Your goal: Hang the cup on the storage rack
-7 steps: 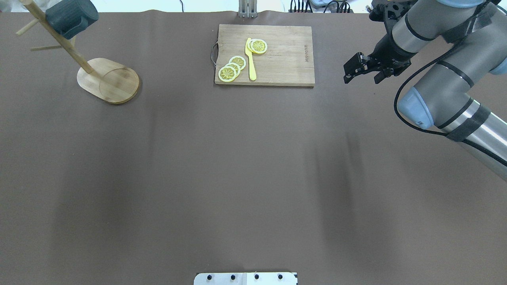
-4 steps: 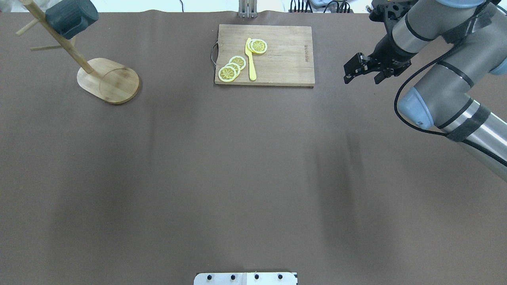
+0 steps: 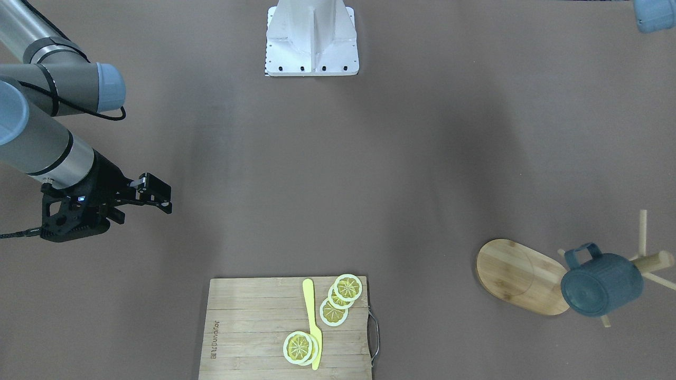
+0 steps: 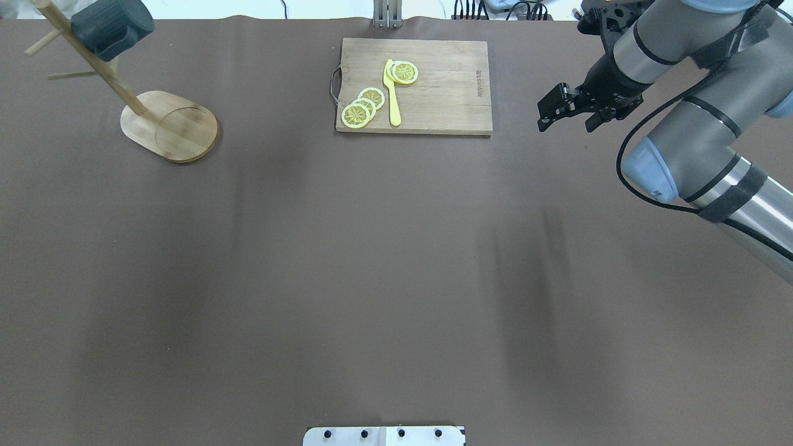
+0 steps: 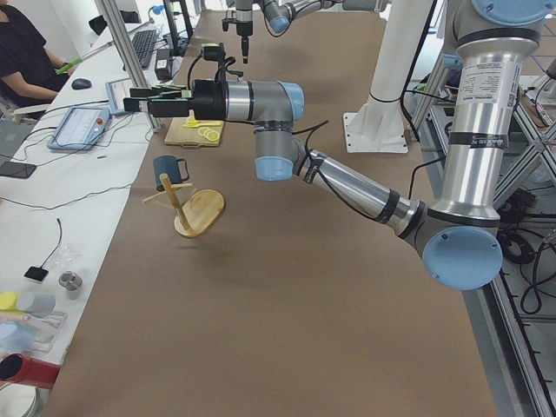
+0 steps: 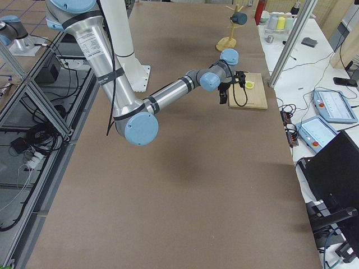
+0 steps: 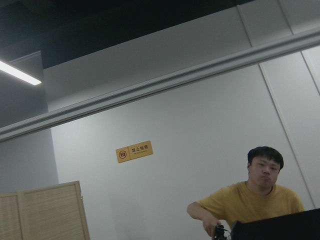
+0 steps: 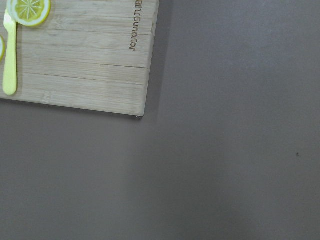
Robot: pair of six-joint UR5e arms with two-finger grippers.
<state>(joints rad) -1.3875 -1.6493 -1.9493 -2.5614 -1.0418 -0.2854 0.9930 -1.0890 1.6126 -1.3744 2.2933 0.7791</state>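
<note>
The dark teal cup [image 4: 111, 28] hangs by its handle on a peg of the bamboo storage rack [image 4: 170, 127] at the table's far left corner. It also shows in the front view [image 3: 602, 285] on the rack [image 3: 515, 274], and in the left side view [image 5: 167, 168]. No gripper touches it. My right gripper [image 4: 565, 122] hovers open and empty, right of the cutting board, far from the rack; the front view [image 3: 142, 211] shows it too. My left gripper [image 5: 143, 100] is raised high above the rack and shows only in the side view; it is empty, but I cannot tell whether it is open or closed.
A bamboo cutting board [image 4: 433, 93] with lemon slices [image 4: 362, 106] and a yellow knife [image 4: 391, 93] lies at the back centre. Its corner shows in the right wrist view [image 8: 75, 60]. The robot's base plate [image 4: 384, 435] is at the near edge.
</note>
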